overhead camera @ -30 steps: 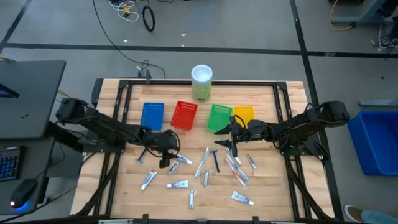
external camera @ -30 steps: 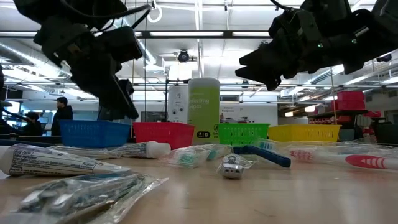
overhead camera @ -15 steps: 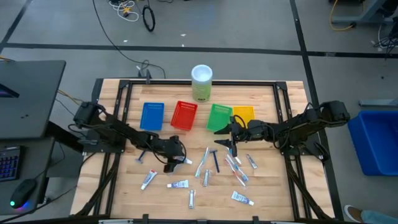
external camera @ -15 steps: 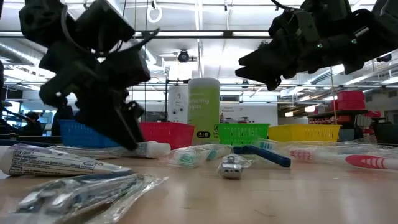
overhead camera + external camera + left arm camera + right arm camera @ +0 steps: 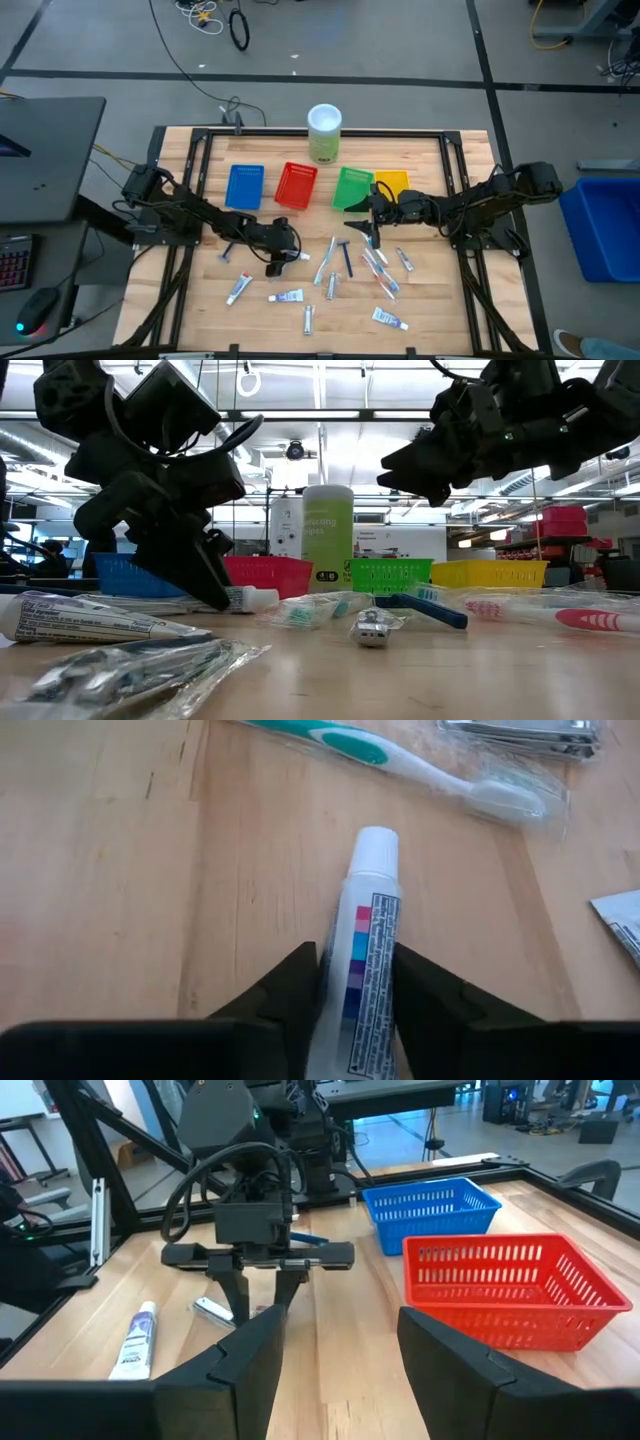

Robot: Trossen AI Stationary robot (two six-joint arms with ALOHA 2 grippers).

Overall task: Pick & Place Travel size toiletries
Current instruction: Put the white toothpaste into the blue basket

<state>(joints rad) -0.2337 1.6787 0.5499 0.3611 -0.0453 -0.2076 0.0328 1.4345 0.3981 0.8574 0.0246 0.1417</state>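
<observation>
White plastic tube [image 5: 362, 970] lies on the wood table [image 5: 100, 870], pinched between my left gripper [image 5: 352, 1010] fingers. Right gripper [image 5: 335, 1345] hangs open near the green basket [image 5: 500, 1290].

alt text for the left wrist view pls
The left gripper has its two dark fingers closed around a white toothpaste tube lying on the wooden table. Beyond it lies a wrapped teal and white toothbrush.
</observation>
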